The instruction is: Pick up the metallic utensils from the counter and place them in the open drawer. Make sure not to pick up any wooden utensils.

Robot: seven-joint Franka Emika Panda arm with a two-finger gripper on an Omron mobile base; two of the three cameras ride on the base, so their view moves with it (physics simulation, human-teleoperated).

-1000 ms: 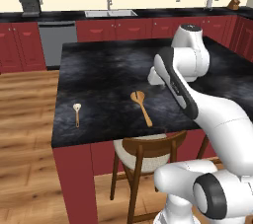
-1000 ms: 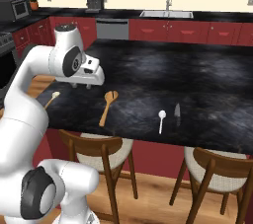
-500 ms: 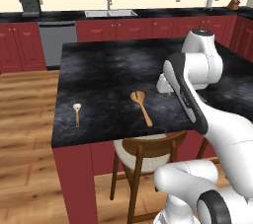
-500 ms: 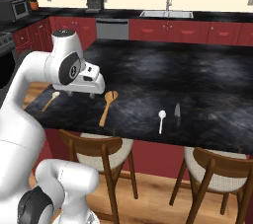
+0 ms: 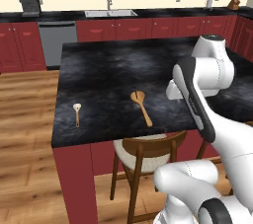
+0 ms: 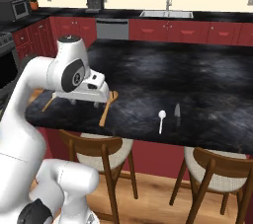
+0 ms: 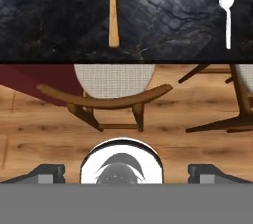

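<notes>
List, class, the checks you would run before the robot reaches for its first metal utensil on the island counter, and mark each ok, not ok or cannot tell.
1. Gripper open and empty: ok; the fingertips stand wide apart with nothing between them.
2. Metal spoon free to pick: ok; it lies alone on the counter.
3. Darker metal piece free: ok; it lies beside the spoon, apart from it.
4. Wooden spoon clear of the targets: ok; it lies well to one side.
5. Gripper lined up over a metal utensil: not ok; it looks down at a chair and the floor.
6. Drawer ready: cannot tell.
</notes>
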